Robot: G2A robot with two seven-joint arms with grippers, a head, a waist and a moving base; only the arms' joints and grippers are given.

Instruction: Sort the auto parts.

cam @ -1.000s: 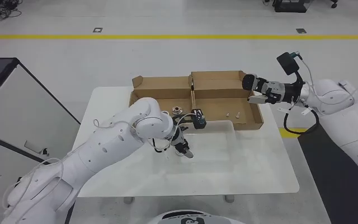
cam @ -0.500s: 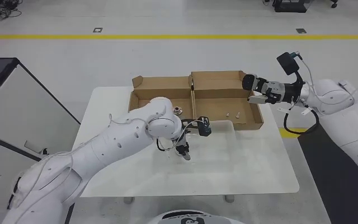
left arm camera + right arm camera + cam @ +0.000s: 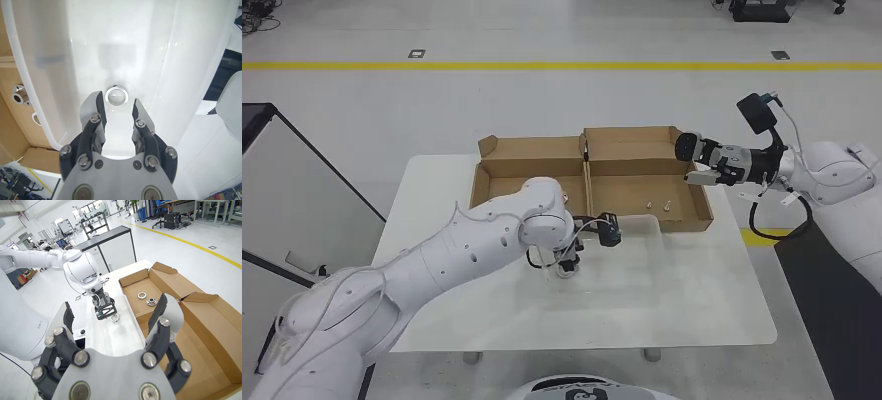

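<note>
A silver ring collar (image 3: 116, 95) lies on the floor of the white tray (image 3: 121, 28). My left gripper (image 3: 118, 106) hangs open just short of it, one finger to each side, not touching. From the right wrist view the same collar (image 3: 114, 318) sits by the left gripper (image 3: 105, 311). In the left cardboard box (image 3: 132, 289) lie a flat silver ring (image 3: 141, 295) and a flanged hub (image 3: 151, 301). My right gripper (image 3: 692, 162) is open and holds nothing, above the right rim of the right cardboard box (image 3: 647, 170).
Two small silver parts (image 3: 658, 204) lie in the right box. The flanged hub (image 3: 19, 94) is also seen just past the tray's rim. The boxes stand side by side at the table's far edge, the tray (image 3: 642, 228) right in front of them.
The left arm has come down over the tray, and its gripper has turned and neared the ring collar. The right arm has stayed still.
</note>
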